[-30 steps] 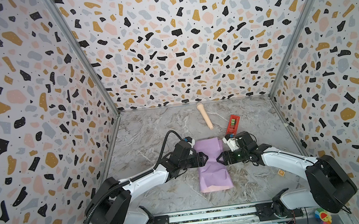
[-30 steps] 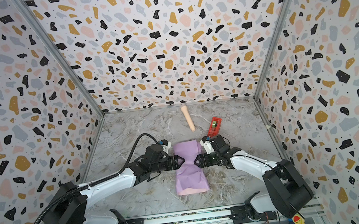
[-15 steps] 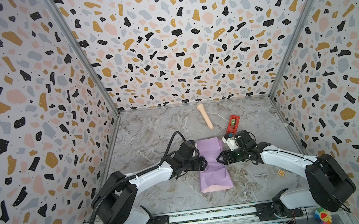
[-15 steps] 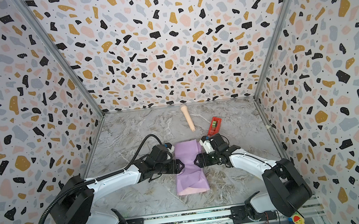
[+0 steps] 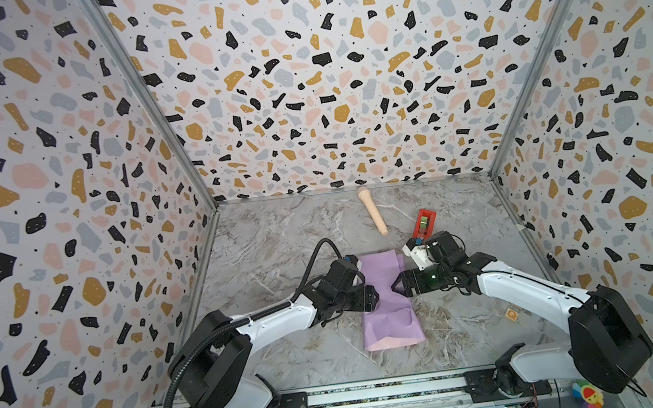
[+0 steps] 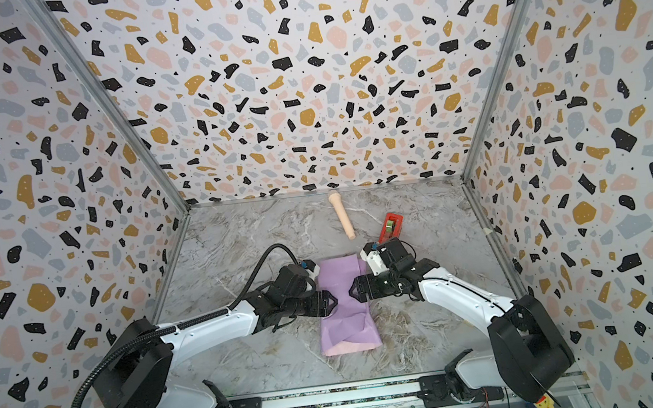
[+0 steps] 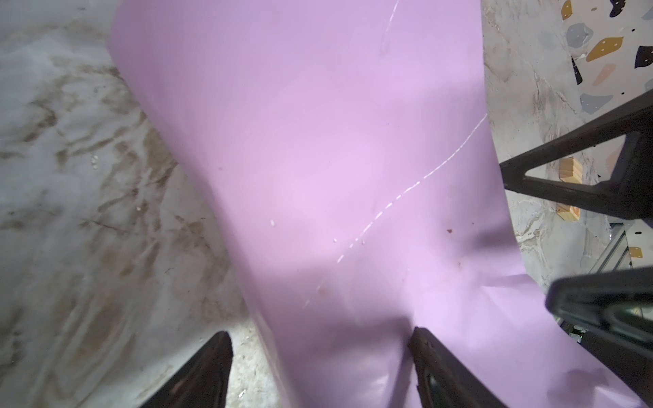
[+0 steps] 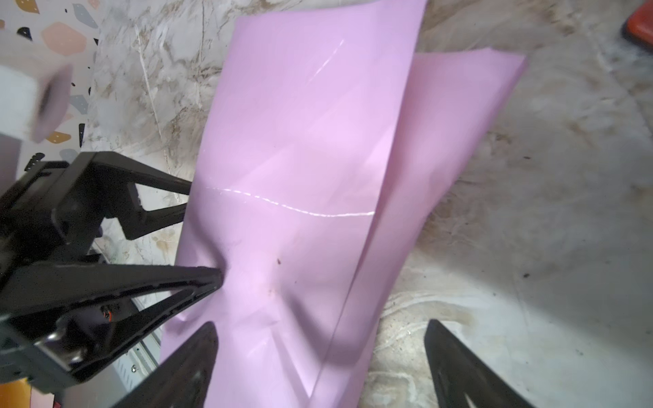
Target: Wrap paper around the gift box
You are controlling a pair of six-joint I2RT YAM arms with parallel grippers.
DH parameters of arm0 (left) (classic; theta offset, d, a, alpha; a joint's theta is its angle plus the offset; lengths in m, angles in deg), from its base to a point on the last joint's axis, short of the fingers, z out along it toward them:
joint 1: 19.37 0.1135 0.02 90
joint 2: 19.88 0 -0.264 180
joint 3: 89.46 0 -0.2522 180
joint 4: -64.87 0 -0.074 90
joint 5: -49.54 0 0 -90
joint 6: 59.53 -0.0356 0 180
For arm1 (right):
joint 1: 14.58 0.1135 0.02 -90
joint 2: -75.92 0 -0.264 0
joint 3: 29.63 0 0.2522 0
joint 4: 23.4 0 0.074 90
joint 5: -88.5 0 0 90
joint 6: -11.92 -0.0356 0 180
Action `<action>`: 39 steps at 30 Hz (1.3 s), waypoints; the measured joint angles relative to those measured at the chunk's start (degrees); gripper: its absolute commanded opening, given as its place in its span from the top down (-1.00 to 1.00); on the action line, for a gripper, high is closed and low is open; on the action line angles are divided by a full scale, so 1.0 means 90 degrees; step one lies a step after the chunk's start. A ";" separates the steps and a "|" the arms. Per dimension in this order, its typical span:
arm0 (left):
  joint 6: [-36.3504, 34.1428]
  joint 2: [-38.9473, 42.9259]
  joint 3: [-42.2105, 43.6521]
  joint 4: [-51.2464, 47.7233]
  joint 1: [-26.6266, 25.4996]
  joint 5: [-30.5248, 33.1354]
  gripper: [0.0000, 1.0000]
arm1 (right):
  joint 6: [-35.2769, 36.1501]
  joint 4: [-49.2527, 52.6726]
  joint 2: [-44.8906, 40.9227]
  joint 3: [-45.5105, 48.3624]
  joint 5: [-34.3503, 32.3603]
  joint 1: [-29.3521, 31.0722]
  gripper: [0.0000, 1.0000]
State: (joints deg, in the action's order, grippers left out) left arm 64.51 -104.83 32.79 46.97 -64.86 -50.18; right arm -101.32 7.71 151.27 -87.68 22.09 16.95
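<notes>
The left fingers (image 7: 208,371) stand spread, with the one lilac paper (image 7: 318,141) running up between them. One tip touches the sheet and the other stands over the bare desk (image 7: 88,176) just beside it. Seen from the right wrist, one left tip presses into the edge of the paper (image 8: 300,123) and dents it into creases. The right fingers (image 8: 456,371) are spread wide as well, one tip over the sheet and the other over the desk. In both top views the two pairs, left fingers (image 5: 372,294) and right fingers (image 5: 397,285), point at each other across the middle of the sheet. They are close together there, where the paper (image 5: 390,319) narrows to a waist. The sheet lies folded over itself in the middle of the desk (image 5: 280,252), running from near to far, with a pale pink strip along its near end. The box does not show in any view. Beyond the paper lie one beige microphone (image 5: 372,212) and, to its right, one red tape dispenser (image 5: 425,221). Two small wooden blocks sit near the right arm.
</notes>
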 measured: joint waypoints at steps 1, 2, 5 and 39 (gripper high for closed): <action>0.0000 0.0000 0.0000 0.0000 -0.0002 0.0002 -0.61 | -0.0019 0.0007 -0.0022 0.0034 -0.0002 0.0056 -0.84; 0.0000 0.0000 0.0000 0.0000 -0.0002 0.0007 -0.61 | -0.0051 0.0012 -0.0053 0.0090 0.0000 0.0121 -0.84; -0.0005 -0.0007 -0.0007 -0.0002 -0.0002 0.0034 -0.60 | -0.0104 0.0066 -0.0095 0.0296 -0.0005 0.0265 -0.84; -0.0046 -0.0034 -0.0049 -0.0015 -0.0036 0.0141 -0.64 | -0.0192 -0.0153 0.0925 -0.0622 -0.0121 -0.0364 -0.50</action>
State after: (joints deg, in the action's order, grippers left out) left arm 64.09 -105.13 32.35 46.84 -65.19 -48.91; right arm -103.05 6.33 159.60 -93.28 21.00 13.67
